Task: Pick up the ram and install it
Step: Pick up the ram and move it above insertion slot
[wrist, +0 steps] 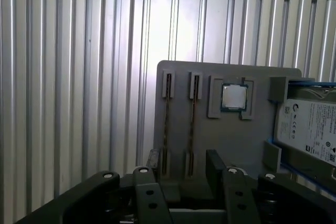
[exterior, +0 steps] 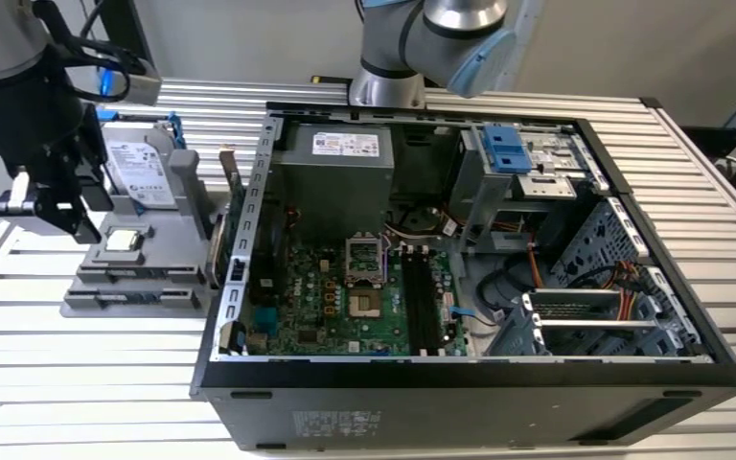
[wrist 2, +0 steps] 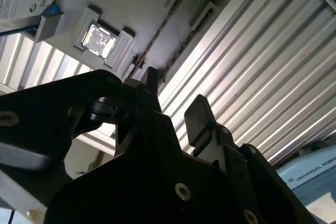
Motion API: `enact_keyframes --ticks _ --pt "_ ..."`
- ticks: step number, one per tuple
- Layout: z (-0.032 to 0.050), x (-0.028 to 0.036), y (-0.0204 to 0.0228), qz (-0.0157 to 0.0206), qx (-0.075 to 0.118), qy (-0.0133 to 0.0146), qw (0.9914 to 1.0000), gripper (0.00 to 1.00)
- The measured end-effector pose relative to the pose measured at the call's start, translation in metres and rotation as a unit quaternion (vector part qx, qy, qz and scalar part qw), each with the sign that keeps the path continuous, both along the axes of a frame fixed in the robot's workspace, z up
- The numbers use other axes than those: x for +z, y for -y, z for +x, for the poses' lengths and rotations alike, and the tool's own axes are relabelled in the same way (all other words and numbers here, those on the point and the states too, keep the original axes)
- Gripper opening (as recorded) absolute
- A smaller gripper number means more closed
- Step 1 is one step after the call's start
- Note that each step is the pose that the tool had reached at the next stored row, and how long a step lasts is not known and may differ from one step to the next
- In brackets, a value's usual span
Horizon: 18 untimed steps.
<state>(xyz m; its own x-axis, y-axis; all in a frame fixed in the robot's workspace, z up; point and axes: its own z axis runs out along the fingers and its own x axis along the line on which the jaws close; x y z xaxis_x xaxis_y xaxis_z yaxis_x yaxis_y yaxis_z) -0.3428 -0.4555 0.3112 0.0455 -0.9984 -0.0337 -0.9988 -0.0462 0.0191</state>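
Ribbed aluminium forms the table [exterior: 87, 383], and on it lies an open black computer case [exterior: 471, 372], the largest container in the exterior view, with a small printed sticker on its near outer wall. Inside it are a green motherboard [exterior: 330, 311], a grey power supply [exterior: 336, 177] with a white printed label, a blue drive bracket [exterior: 506, 149], and long black memory slots [exterior: 422, 302] beside the processor socket. At the exterior view's left, just beside the case, stands a grey fixture [wrist: 231, 145] that serves as a parts tray. Its biggest pocket holds a silver hard drive [wrist: 310, 129] with a white label covered in dark print and symbols. A square recess next to that holds a processor chip [wrist: 233, 97], its metal lid catching the light in the second wrist view. Beyond the chip run two narrow parallel grooves, and the ram [wrist: 192, 124] stands on edge in one of them, showing as a thin brownish strip. A like strip fills the neighbouring groove. The gripper [wrist: 184, 162] hangs above that end of the fixture with its fingers [wrist: 214, 162] spread apart and nothing between them, and in the first wrist view both grooves run between the two fingers. A pale blue surface [wrist 2: 315, 174] in the second wrist view bears dark lettering.
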Motion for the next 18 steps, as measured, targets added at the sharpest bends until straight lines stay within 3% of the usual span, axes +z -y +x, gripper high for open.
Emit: enact_keyframes --ticks 18 --pt "0.0006 -0.0326 0.0001 0.0001 0.0 0.0004 1.0 1.0"
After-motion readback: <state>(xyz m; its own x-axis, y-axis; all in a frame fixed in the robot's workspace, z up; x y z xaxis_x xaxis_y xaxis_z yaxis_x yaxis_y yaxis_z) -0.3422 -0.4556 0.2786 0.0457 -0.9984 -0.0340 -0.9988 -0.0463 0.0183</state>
